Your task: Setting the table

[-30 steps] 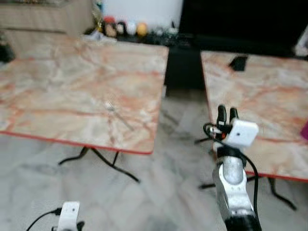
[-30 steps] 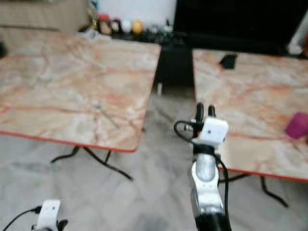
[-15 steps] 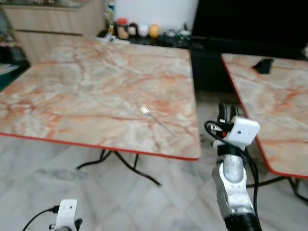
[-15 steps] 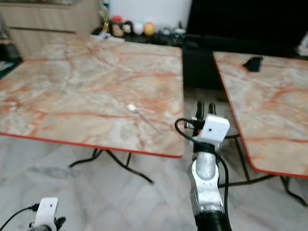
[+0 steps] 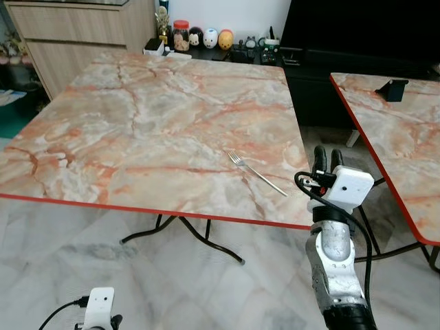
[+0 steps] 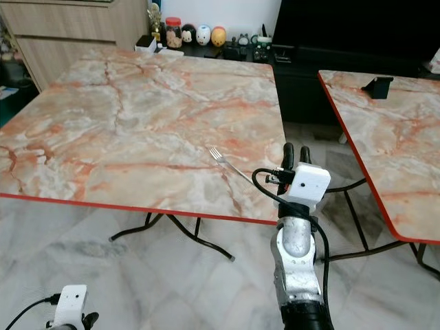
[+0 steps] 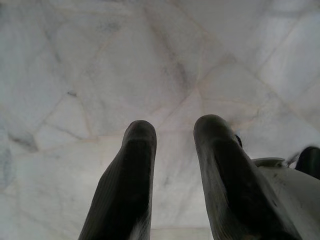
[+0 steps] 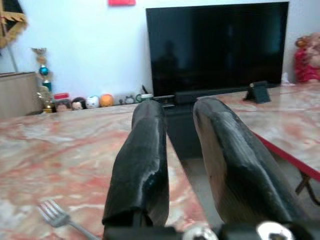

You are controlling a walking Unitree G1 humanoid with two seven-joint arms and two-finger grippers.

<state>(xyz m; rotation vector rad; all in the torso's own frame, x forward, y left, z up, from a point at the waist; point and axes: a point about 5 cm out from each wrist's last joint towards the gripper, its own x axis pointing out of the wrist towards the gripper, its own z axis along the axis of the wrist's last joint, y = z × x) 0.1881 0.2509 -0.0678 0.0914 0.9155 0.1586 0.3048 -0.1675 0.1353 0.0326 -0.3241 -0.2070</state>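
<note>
No text we can read anywhere, no label legible on the small jars and figures (image 5: 203,37) on the shelf far beyond our right gripper (image 5: 327,157), no brand visible on the dark television (image 8: 216,47) ahead of it

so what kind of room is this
Probably a living or dining area in a home. A large dark television stands against the wall beside a row of small figurines, and two marble-patterned folding tables stand on a pale tiled floor, one bearing a fork.
</note>
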